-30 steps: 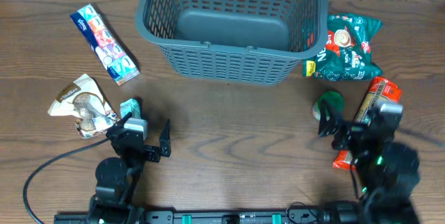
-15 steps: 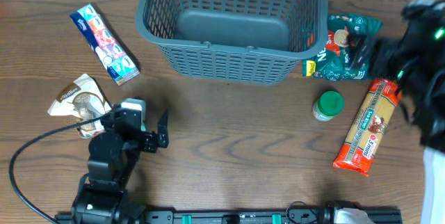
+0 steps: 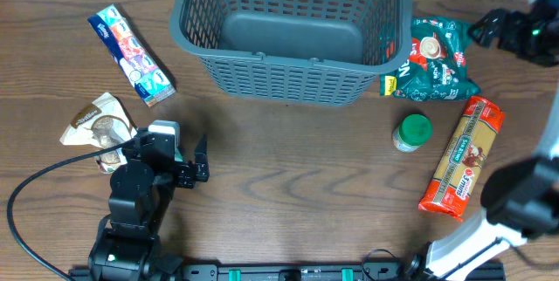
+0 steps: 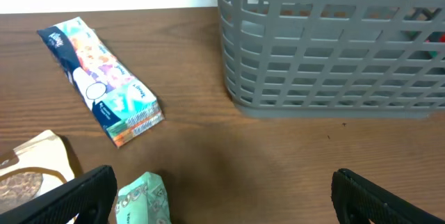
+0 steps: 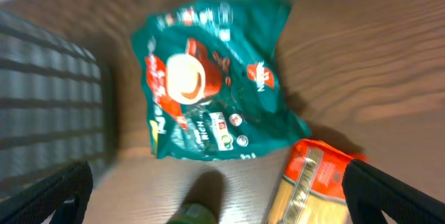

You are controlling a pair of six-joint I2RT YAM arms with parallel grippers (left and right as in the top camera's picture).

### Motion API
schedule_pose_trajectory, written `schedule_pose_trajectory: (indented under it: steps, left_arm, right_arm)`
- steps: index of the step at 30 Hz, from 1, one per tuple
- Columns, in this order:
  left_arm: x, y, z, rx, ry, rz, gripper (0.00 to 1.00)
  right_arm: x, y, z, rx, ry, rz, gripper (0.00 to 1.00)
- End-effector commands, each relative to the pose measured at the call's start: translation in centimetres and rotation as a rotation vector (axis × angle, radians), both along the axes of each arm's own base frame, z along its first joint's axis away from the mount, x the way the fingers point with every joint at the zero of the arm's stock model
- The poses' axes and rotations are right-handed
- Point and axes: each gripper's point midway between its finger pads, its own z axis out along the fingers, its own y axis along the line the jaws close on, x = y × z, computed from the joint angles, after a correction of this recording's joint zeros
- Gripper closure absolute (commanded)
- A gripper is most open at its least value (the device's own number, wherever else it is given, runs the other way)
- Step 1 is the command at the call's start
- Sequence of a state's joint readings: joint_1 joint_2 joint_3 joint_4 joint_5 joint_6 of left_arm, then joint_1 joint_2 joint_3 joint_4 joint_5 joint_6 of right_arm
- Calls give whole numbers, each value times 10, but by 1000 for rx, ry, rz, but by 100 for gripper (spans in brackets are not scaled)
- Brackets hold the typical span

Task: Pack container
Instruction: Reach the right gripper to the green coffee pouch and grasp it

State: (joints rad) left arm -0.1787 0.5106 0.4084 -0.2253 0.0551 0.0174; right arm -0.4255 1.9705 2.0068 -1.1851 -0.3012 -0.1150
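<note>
The right jaws have swung up over the green crinkly bag [image 3: 434, 59] at 3 o'clock of the grey slotted plastic basket [image 3: 288, 80], gaping wide to grab it; the left jaws gape empty too

One basket [image 3: 288, 78], five packets [image 3: 131, 44], one jar [image 3: 412, 132]

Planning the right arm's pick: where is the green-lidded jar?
Overhead, the green-lidded jar stands on the robot's right, just nearer the robot than the green packet, left of the orange packet.
</note>
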Motion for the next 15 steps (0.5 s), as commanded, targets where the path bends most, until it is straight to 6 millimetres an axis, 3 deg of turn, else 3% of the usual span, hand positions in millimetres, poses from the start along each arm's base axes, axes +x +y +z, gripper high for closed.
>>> schedule_pose_trajectory:
  steps: [1,4,7,15]
  left_arm:
    - [1,3,7,-8,-7,25,2]
    - [0,4,4,-5,5,27,1]
    - [-1,4,1,-2,19,27,1]
    - [-3,5,-3,-3,37,29,1]
  right_arm:
    - [17,4,-30,15,7,135,1]
    - [28,2,-68,34,53,154,1]
    - [35,-1,-94,41,75,168,1]
    - [55,-12,-136,-1,68,208,1]
